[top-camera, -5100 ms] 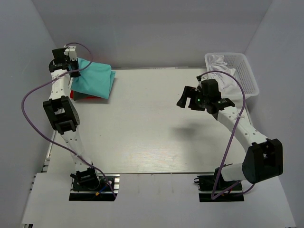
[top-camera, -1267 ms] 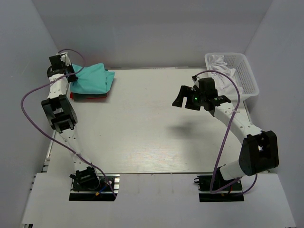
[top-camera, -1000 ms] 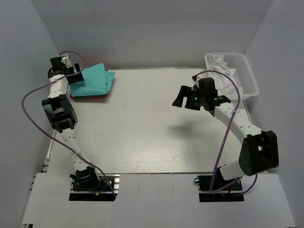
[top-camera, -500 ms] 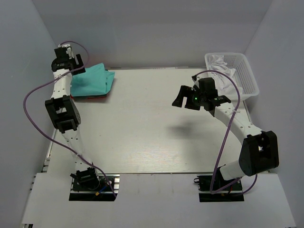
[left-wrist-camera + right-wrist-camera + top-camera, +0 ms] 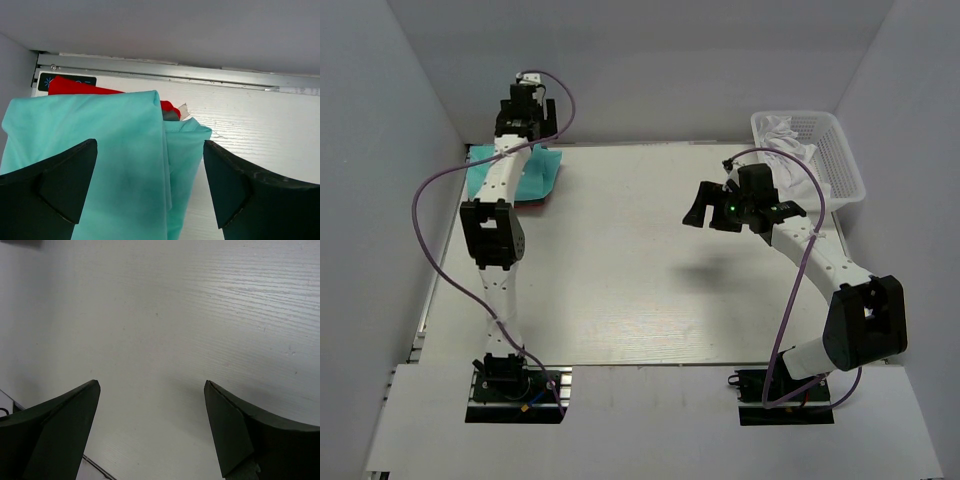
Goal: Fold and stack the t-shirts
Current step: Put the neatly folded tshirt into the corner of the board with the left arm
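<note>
Tabletop [image 5: 640, 280]: t-shirts [image 5: 115, 135] crowd far-left corner, perhaps overhanging; left gripper [image 5: 149, 150], right gripper [image 5: 151, 387] both gape.

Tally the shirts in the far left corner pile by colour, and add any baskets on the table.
Teal shirt: 1
Red shirt: 1
Grey shirt: 1 (only a sliver shows)
White basket: 1
Total: 4

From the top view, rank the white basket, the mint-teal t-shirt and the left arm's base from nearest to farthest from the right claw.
1. The white basket, in the far right corner, is just beyond the right claw on its right.
2. The mint-teal t-shirt lies across the table in the far left corner.
3. The left arm's base sits at the near left edge.
</note>
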Motion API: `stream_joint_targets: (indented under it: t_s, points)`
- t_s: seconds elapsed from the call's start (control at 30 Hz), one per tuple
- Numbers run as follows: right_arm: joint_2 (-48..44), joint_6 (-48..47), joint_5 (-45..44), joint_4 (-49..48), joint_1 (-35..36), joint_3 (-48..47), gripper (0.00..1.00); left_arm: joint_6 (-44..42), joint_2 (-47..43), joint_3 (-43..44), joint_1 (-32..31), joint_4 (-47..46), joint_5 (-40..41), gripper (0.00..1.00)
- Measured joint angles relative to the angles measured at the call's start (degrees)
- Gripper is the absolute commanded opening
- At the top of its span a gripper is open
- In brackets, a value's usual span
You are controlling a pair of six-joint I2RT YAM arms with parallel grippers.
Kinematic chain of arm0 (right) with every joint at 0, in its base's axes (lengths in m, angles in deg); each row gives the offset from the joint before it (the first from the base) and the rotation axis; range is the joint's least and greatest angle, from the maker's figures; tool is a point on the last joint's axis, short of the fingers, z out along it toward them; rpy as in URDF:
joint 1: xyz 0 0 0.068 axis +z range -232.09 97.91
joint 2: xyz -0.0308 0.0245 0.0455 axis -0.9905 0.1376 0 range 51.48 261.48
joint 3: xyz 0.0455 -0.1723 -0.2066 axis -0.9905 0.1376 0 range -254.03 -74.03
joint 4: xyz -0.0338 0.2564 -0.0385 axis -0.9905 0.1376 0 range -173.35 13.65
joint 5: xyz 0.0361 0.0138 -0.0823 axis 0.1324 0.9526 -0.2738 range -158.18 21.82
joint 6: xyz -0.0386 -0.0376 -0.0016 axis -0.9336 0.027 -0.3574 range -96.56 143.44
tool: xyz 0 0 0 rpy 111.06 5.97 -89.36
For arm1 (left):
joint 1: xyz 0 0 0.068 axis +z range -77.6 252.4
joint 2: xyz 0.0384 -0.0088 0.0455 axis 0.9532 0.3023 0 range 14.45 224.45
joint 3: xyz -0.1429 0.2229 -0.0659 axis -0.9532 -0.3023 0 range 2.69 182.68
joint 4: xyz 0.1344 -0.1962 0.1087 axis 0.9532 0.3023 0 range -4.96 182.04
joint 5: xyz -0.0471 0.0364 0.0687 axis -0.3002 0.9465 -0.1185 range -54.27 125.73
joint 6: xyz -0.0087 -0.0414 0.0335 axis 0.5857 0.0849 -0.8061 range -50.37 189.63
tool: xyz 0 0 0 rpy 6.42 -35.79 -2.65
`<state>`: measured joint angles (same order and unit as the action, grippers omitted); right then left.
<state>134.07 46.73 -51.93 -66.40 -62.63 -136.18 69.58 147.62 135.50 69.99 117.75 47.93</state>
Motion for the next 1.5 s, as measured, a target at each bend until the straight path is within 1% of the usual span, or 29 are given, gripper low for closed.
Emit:
stream_joint_targets:
  t_s: [0.07, 0.13, 0.3, 0.4, 0.43, 0.47, 0.57, 0.6, 0.67, 0.7, 0.73, 0.87, 1.17, 1.43, 1.47, 1.5]
  points:
    - [0.0, -0.2, -0.7, 0.3, 0.0, 0.0, 0.90, -0.2, 1.5, 0.4, -1.2, -0.2, 2.8, 0.86]
    - [0.0, -0.4, -1.2, 0.5, 0.0, 0.1, 0.90, -0.5, 2.8, 0.4, -1.8, -0.2, 5.7, 0.83]
    - [0.0, -1.1, -2.7, 1.7, -0.2, 0.1, 0.90, -0.3, 6.3, 0.4, -2.1, -0.5, 12.2, 0.81]
    - [0.0, -1.3, -3.1, 2.2, -0.3, 0.1, 0.90, -0.5, 7.5, 0.4, -2.2, -1.4, 14.5, 0.77]
    - [0.0, -1.3, -3.3, 2.5, -0.3, 0.1, 0.90, -0.7, 7.8, 0.4, -2.3, -1.9, 15.2, 0.73]
    - [0.0, -1.3, -3.4, 2.6, -0.3, 0.1, 0.90, -0.8, 8.0, 0.4, -2.4, -2.3, 15.7, 0.58]
    - [0.0, -1.3, -3.7, 2.7, -0.3, 0.1, 0.90, -0.9, 8.7, 0.4, -3.0, -3.0, 16.7, 0.39]
    - [0.0, -1.3, -3.7, 2.7, -0.3, 0.1, 0.90, -0.9, 8.7, 0.3, -3.2, -3.4, 17.2, 0.27]
    - [0.0, -1.3, -3.7, 2.7, -0.3, 0.2, 0.90, -0.8, 8.6, -0.4, -3.8, -4.6, 17.7, 0.15]
    - [0.0, -1.3, -3.7, 2.7, -0.3, 0.2, 0.90, -1.0, 8.4, -0.9, -4.0, -5.2, 17.9, 0.04]
    - [0.0, -1.3, -3.7, 2.7, -0.3, 0.2, 0.90, -0.8, 8.1, -1.5, -4.2, -5.6, 18.2, 0.00]
    - [0.0, -1.3, -3.7, 2.6, -0.3, 0.2, 0.90, -1.0, 5.9, -4.2, -4.8, -6.6, 17.7, 0.00]
    - [0.0, -1.3, -3.7, 2.5, -0.3, 1.2, 0.90, -1.7, -0.9, -8.7, -4.9, -8.9, 12.1, 0.00]
    - [0.0, -1.3, -3.7, 2.6, -0.4, 1.9, 0.90, -2.8, -0.2, -10.1, -4.9, -9.3, 9.8, 0.00]
    - [0.0, -1.3, -3.7, 2.6, -0.4, 1.9, 0.90, -2.8, 0.3, -10.2, -4.9, -9.2, 9.5, 0.03]
    - [0.0, -1.3, -3.7, 2.6, -0.4, 1.9, 0.90, -2.9, 0.7, -10.3, -4.9, -9.2, 9.2, 0.03]
